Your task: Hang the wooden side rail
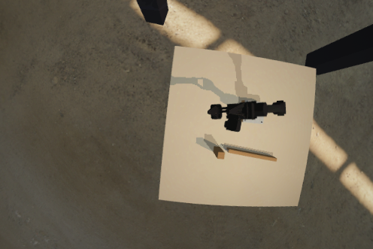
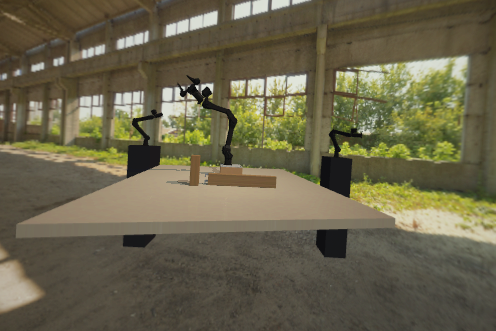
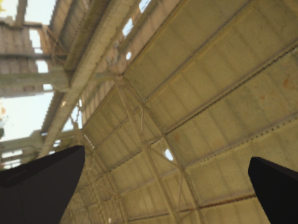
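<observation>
From the top view, your black two-fingered gripper stands off toward the arm's side of the table, while the long brown wooden side rail lies on the pale square tabletop, toward the edge farther from the arm. The rail's long axis runs roughly across the picture, one end pointing at the upright brown wooden headboard post, with a narrow gap between; the hooks are too small to tell.

In the exterior view, your gripper is raised high above both pieces, fingers spread wide and aimed upward, so the rail lies below and nearer the camera. You likely need to swing the wrist down and set the fingers across the rail's length.

In the wrist view, your black fingertips stand well apart with nothing between them.
</observation>
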